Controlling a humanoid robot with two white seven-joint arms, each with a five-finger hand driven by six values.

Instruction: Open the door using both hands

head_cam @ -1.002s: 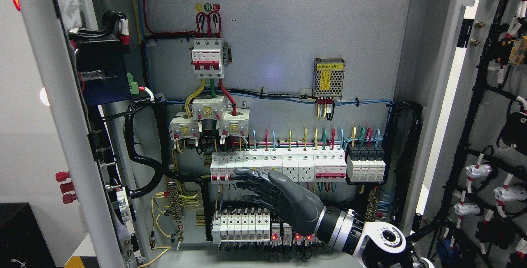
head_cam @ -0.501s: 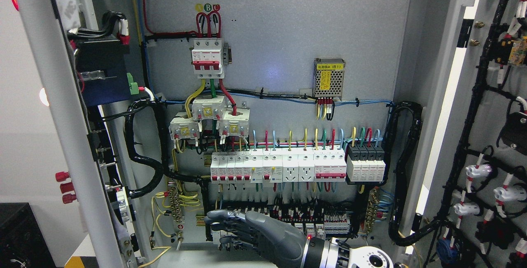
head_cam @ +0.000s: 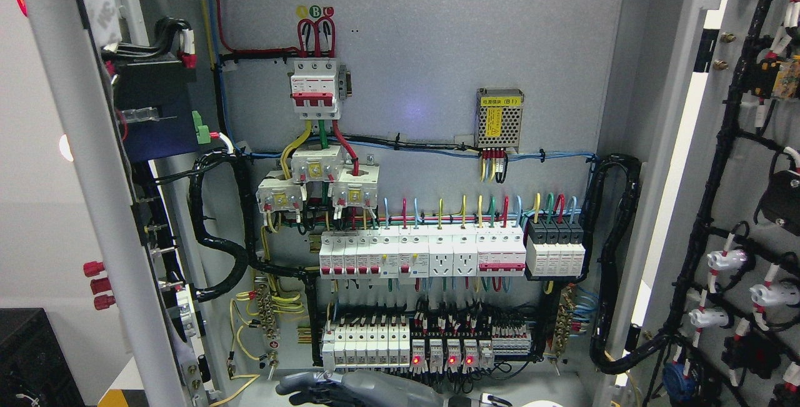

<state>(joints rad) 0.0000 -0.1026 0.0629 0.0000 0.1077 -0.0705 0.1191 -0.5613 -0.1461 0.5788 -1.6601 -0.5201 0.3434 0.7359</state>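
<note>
Lowering: right hand (head_cam: 350, 389) at bottom edge, fingers loosely spread, grasping nothing.
Doors: left door (head_cam: 81, 163) and right door (head_cam: 744, 144) swung wide.
Advice: clear wiring (head_cam: 437, 326) below.

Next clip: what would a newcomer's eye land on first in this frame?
The open grey electrical cabinet fills the view, with a long row of white circuit breakers across its middle under coloured wires. Small red indicator lights glow on the lower terminal row, and the robot's dark grey right hand shows at the bottom edge.
</note>
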